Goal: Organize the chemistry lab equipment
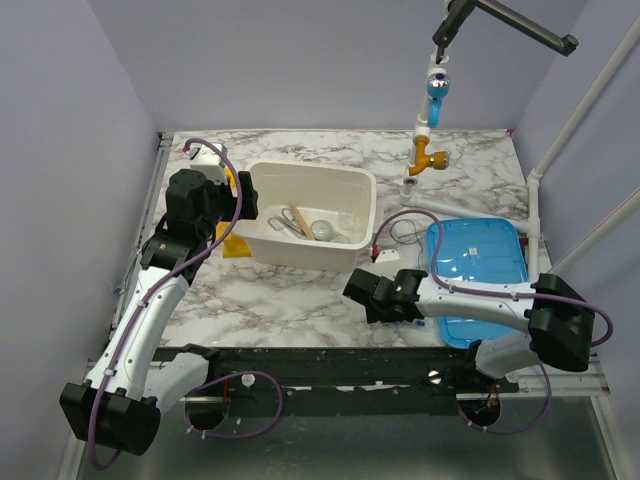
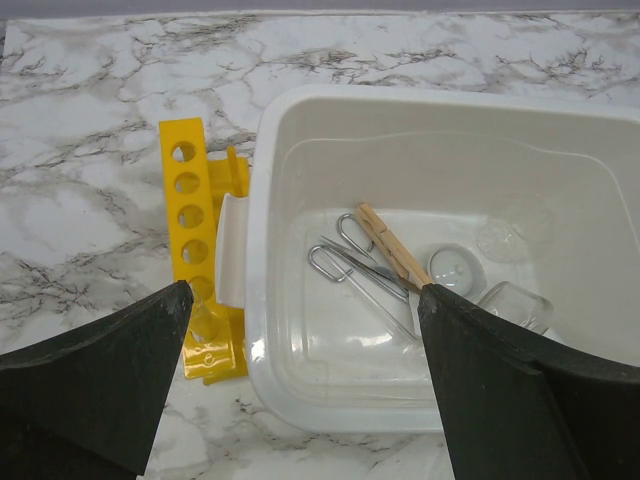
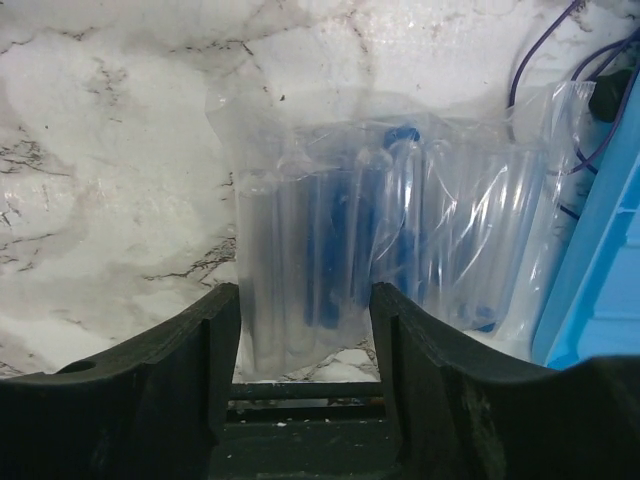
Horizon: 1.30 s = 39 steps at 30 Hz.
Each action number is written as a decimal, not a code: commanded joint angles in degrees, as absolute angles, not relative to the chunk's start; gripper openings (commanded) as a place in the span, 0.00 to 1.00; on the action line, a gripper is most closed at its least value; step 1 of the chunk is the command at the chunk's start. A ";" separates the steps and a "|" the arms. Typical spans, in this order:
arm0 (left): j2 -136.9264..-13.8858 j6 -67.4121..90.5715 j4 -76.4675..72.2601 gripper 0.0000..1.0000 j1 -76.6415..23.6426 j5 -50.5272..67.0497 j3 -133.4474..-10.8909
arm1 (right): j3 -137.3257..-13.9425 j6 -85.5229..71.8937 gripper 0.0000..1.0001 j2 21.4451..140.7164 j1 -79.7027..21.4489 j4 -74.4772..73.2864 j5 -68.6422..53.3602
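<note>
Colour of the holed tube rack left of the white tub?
The holed plastic tube rack is yellow; best seen in the left wrist view.

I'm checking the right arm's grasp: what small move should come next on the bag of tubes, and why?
Probably close the right gripper firmly on the clear plastic bag. Its fingers straddle the bag's near end on the table, but a firm pinch isn't evident, so lifting now might leave it behind.

Bright, even overhead light, soft shadows; the clear plastic bag (image 3: pixel 330 250) looks hazy and blurred close up.
</note>
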State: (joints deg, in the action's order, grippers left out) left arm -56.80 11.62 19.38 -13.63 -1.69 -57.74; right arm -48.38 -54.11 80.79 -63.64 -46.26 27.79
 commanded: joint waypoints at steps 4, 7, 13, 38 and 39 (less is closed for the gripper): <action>-55.76 11.60 18.72 0.99 -13.89 -2.37 -58.80 | -51.49 -57.29 0.72 85.00 -66.42 -49.10 35.70; -55.77 11.71 18.70 0.99 -13.84 -2.03 -58.74 | -52.48 -58.67 0.79 88.40 -67.13 -50.24 37.50; -55.89 11.78 18.65 0.99 -13.89 -2.04 -58.73 | -54.70 -62.55 0.85 95.06 -69.13 -54.46 41.31; -55.48 11.99 18.19 0.99 -13.88 -2.33 -58.36 | -65.49 -71.75 0.01 80.26 -69.31 -74.62 53.06; -55.36 11.98 18.16 0.99 -13.89 -2.33 -58.28 | -66.57 -72.12 0.01 78.82 -69.34 -75.55 53.61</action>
State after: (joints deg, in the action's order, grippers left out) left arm -56.75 11.66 19.35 -13.63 -1.69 -57.74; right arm -62.72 -68.45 83.92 -69.73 -68.58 47.29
